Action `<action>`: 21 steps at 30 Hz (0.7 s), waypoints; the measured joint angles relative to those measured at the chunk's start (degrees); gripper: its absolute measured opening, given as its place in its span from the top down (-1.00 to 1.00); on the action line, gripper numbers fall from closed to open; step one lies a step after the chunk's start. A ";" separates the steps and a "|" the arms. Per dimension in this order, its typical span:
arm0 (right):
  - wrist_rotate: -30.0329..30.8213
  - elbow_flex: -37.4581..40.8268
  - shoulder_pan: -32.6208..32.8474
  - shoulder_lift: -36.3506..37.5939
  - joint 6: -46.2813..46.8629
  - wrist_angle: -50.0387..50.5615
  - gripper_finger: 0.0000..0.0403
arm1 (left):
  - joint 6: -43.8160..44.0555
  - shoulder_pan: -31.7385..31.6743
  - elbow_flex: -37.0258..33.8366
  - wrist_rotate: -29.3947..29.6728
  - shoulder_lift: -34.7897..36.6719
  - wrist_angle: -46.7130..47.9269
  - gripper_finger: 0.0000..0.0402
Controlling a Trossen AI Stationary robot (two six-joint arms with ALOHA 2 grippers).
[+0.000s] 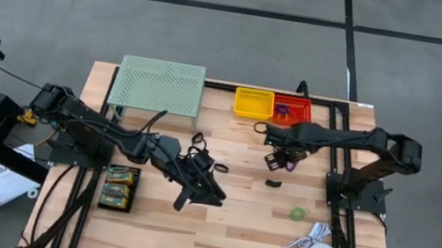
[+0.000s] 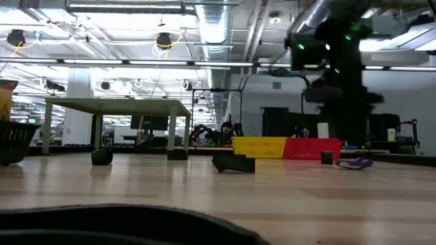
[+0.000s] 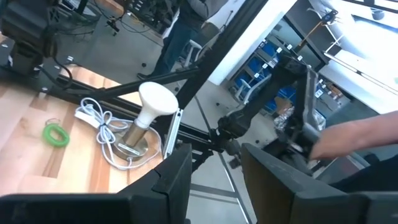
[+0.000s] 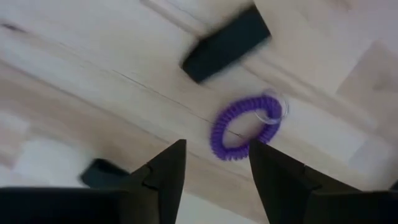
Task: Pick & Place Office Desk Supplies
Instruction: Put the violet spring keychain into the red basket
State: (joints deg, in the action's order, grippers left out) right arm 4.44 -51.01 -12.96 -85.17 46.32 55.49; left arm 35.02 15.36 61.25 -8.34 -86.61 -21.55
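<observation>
Bright, even overhead ceiling light, soft shadows; motion blur over the purple ring (image 4: 245,127), dark foreground smear low.

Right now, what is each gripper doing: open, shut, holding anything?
Left gripper: open, empty, near the table's middle.
Right gripper: open, empty, above the purple ring on the table.

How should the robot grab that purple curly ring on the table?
Best guess: come straight down from above and pinch one side of the purple coil ring across its band. It lies flat on the wood, so only its thin loop offers a hold. The right gripper, fingers open, already hangs over it; a black clip lies nearby but apart.
</observation>
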 joint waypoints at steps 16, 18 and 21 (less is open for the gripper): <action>-1.32 7.83 1.17 -1.58 3.40 -9.97 0.22 | 1.45 -1.89 0.00 0.24 0.00 0.05 0.33; -0.95 7.83 1.21 -3.60 2.93 -9.95 0.22 | 2.08 -1.95 0.00 0.24 0.00 0.03 0.33; -0.34 7.53 1.21 -4.98 1.10 -9.99 0.22 | 2.57 -1.95 0.00 0.22 0.00 0.03 0.33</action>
State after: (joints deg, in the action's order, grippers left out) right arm 4.11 -43.49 -11.75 -90.15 47.41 45.50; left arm 37.59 13.41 61.25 -8.12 -86.61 -21.52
